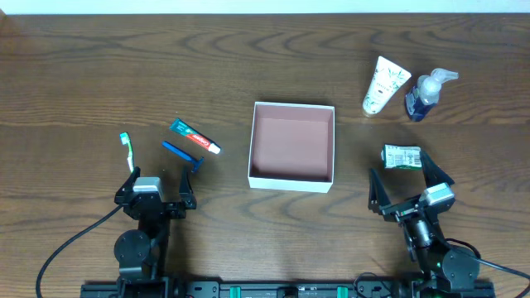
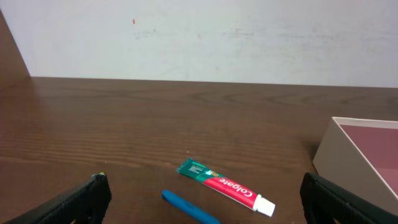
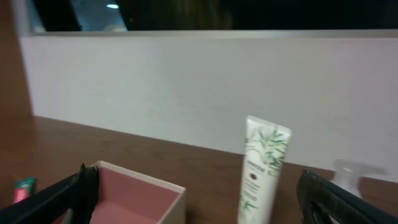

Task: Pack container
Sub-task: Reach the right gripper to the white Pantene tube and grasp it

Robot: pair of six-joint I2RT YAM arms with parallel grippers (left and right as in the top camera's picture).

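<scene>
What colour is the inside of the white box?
Pinkish-brown; the box interior shows best in the overhead view.

Matt white cardboard container (image 1: 290,183) on grained wood table (image 1: 99,74); glossy, seemingly plastic toothpaste tube (image 1: 195,137).

Dark brown wood-grain table (image 1: 99,74) fills the overhead frame, grain running mostly left to right. A thin pale strip (image 1: 265,6) runs along the very top edge, where the tabletop ends.

Left wrist view: a plain off-white wall (image 2: 249,37) takes the upper part of the frame and meets the table's far edge in a straight line. There is a tiny red speck (image 2: 133,21) on it at upper left. A brown panel (image 2: 11,43) cuts across the upper left corner.

Right wrist view: the wall shows as a pale middle band, blurry. Above it is a dark area (image 3: 280,14); can't tell if it is a window. At upper left are a bright light spot (image 3: 112,6) and a bluish patch (image 3: 93,17). Brown surface at the left edge. Lighting is even, shadows soft.
</scene>
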